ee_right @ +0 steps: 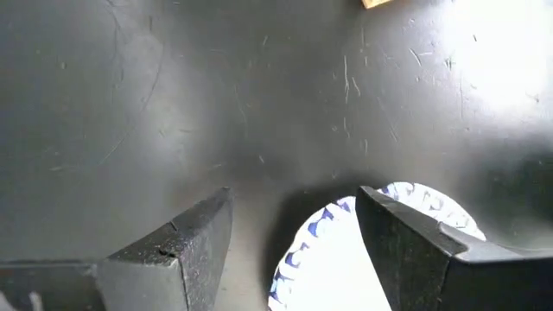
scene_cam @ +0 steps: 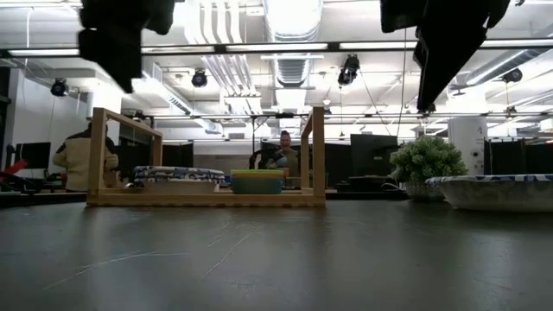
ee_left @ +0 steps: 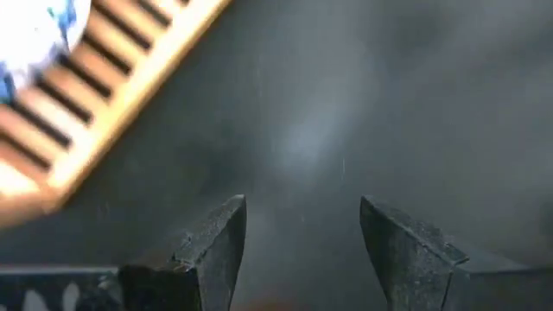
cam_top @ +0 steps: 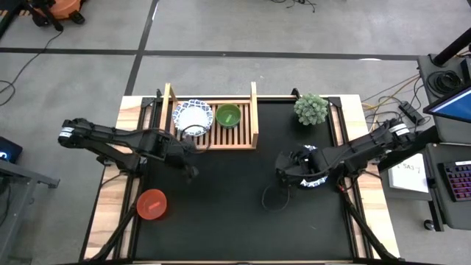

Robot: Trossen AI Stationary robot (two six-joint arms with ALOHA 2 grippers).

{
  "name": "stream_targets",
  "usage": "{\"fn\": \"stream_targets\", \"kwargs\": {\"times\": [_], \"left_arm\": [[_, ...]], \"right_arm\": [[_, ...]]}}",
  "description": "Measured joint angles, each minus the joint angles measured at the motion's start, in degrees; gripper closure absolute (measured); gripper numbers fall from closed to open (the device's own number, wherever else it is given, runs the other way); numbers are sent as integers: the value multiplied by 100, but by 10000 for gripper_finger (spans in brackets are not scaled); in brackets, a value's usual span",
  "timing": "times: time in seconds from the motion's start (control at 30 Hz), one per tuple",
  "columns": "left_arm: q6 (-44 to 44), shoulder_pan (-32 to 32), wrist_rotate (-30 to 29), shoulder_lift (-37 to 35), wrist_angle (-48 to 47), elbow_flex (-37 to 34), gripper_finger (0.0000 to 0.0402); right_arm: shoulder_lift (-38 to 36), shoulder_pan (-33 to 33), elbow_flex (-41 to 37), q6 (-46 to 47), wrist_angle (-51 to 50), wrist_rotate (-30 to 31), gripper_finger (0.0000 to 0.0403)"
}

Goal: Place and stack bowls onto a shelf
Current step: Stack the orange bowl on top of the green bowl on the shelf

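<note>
The wooden slatted shelf (cam_top: 239,136) (scene_cam: 207,197) stands at the table's far side. On its slats rest a white bowl with a blue patterned rim (cam_top: 193,116) (scene_cam: 179,175) and a green bowl (cam_top: 228,115) (scene_cam: 257,180). A red bowl (cam_top: 152,205) sits on the table near the left edge. Another blue-rimmed white bowl (scene_cam: 497,192) (ee_right: 363,259) lies on the table under my right arm. My left gripper (cam_top: 193,173) (ee_left: 302,207) hangs open over bare tabletop just in front of the shelf. My right gripper (cam_top: 282,168) (ee_right: 294,194) is open, raised above that bowl.
A small green bushy plant (cam_top: 311,109) (scene_cam: 425,164) stands at the far right of the table, right of the shelf. Dark tabletop (cam_top: 221,221) lies open between the arms and toward the near edge. People sit in the room beyond the table (scene_cam: 82,160).
</note>
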Motion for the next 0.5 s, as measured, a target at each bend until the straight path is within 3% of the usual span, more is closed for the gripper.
{"fn": "stream_targets", "kwargs": {"times": [0.23,0.5], "left_arm": [[-1432,-808,515,292,-123,0,192],[-3728,-2220,749,789,-418,-48,192]], "right_arm": [[-109,-32,-2,-661,322,475,168],[-385,-103,-72,-1578,1229,615,168]]}}
